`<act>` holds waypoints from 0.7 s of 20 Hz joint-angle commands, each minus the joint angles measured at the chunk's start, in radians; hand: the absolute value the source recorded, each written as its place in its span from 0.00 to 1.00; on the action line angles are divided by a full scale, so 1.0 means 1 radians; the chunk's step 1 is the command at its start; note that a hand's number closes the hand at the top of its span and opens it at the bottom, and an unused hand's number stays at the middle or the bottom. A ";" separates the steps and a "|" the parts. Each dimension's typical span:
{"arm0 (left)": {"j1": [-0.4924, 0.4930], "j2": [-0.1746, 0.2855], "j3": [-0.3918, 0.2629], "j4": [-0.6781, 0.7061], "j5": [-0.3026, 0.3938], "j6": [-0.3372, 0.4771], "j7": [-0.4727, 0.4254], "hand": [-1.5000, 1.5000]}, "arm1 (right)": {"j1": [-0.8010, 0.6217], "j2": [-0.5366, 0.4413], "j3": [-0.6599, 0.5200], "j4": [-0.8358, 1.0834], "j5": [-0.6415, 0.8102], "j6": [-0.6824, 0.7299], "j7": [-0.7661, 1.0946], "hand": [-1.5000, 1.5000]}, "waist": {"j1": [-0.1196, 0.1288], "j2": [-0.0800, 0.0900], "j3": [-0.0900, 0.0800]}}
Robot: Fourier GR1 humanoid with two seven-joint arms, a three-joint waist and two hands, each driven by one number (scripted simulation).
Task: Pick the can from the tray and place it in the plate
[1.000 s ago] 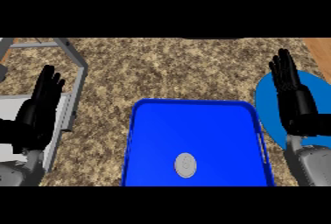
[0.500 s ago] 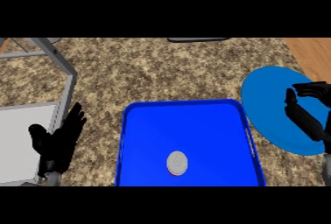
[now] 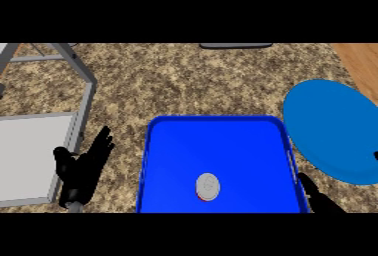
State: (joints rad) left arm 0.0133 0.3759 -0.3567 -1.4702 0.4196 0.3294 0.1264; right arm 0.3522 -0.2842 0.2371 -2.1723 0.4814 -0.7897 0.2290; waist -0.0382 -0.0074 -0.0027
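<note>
1. Count, task items: I see one can point(image 3: 208, 187), one blue tray point(image 3: 221, 142) and one blue plate point(image 3: 328, 130).
2. Count, hands: two hands are in the head view, one near each lower corner of the tray.
3. Can location: the can stands upright on the tray floor, in the near half and slightly left of centre. I see it from above as a pale round lid with a thin red edge. Neither hand touches it.
4. Left hand point(image 3: 83, 172): it is just left of the tray, over the counter. Its fingers point(image 3: 102, 142) are straight and a little spread, pointing away from me, and hold nothing.
5. Right hand point(image 3: 321, 200): only a dark part shows beside the tray's near right corner. I cannot tell whether it is open or closed.
6. Plate: it lies right of the tray, just beside the right rim. I cannot tell whether the two touch. Nothing lies on it.
7. Surface: the counter point(image 3: 184, 85) is speckled brown stone. A strip of wood point(image 3: 359, 57) shows at the far right.
8. Surroundings: a grey metal frame point(image 3: 87, 100) with a pale panel point(image 3: 29, 155) sits at the left, behind the left hand. A dark object point(image 3: 235, 46) is cut off by the far edge.
9. Obstructions: the tray's raised right rim stands between the can and the plate.
</note>
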 commanded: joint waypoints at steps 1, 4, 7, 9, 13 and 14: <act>-0.029 0.008 0.004 -0.011 -0.004 0.001 0.059 0.50 | 0.208 -0.019 0.124 -0.153 0.164 0.053 0.067 0.00 | 0.011 0.003 0.000; 0.005 -0.004 0.005 0.003 0.010 -0.037 -0.003 0.50 | 0.270 -0.108 0.135 -0.177 0.217 0.206 0.200 0.00 | 0.017 0.006 -0.003; -0.020 -0.004 0.004 0.025 -0.003 -0.035 0.007 0.50 | 0.298 -0.154 0.188 -0.226 0.290 0.337 0.328 0.00 | 0.027 0.012 -0.005; -0.032 0.006 0.016 0.025 -0.001 -0.038 0.021 0.50 | 0.275 -0.172 0.219 -0.279 0.343 0.408 0.425 0.00 | 0.037 0.012 -0.005; -0.052 -0.020 -0.013 0.026 -0.024 -0.033 0.033 0.50 | 0.125 -0.167 0.229 -0.269 0.384 0.541 0.653 0.00 | 0.055 0.017 -0.005; -0.057 -0.030 -0.011 0.040 -0.018 -0.035 0.033 0.50 | 0.095 -0.137 0.271 -0.253 0.436 0.542 0.696 0.00 | 0.052 0.016 -0.005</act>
State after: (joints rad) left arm -0.0175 0.3561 -0.3680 -1.4632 0.3994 0.3039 0.1402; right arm 0.5017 -0.4340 0.4463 -2.3263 0.7196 -0.3683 0.7173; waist 0.0058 0.0034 -0.0052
